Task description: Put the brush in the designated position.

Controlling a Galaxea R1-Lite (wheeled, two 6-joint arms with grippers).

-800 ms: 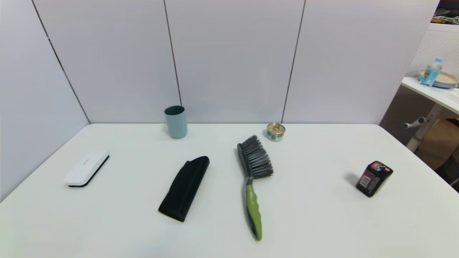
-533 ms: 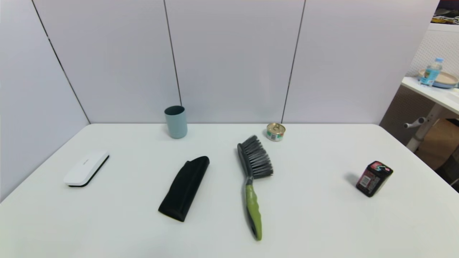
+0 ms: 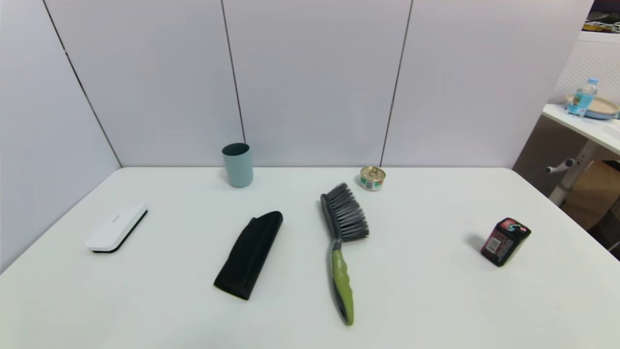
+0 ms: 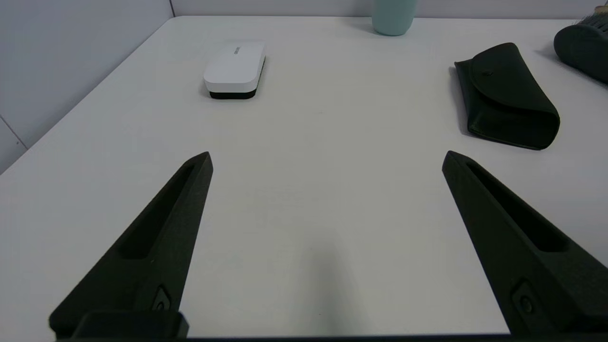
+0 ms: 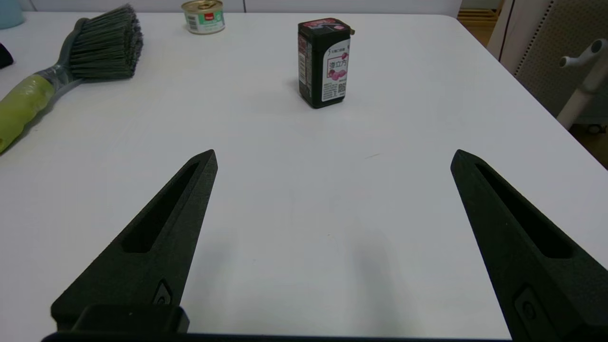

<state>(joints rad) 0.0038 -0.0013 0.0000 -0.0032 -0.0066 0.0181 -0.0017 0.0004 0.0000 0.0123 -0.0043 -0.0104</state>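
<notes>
The brush [image 3: 340, 242] lies flat near the middle of the white table [image 3: 426, 300], lime-green handle toward me and dark fanned bristles toward the wall. The right wrist view shows the brush [image 5: 71, 57] off to one side. Its bristle end [image 4: 582, 45] peeks in at the edge of the left wrist view. My left gripper [image 4: 327, 159] hovers open over bare tabletop near the front left, holding nothing. My right gripper [image 5: 334, 156] is open over bare tabletop at the front right, empty too. Neither arm shows in the head view. No marked spot is visible on the table.
A flat black pouch [image 3: 249, 254] lies left of the brush. A white block with black underside [image 3: 116, 228] sits far left. A teal cup [image 3: 238, 165] and a small tin [image 3: 372, 178] stand near the wall. A dark box [image 3: 505, 241] stands at the right.
</notes>
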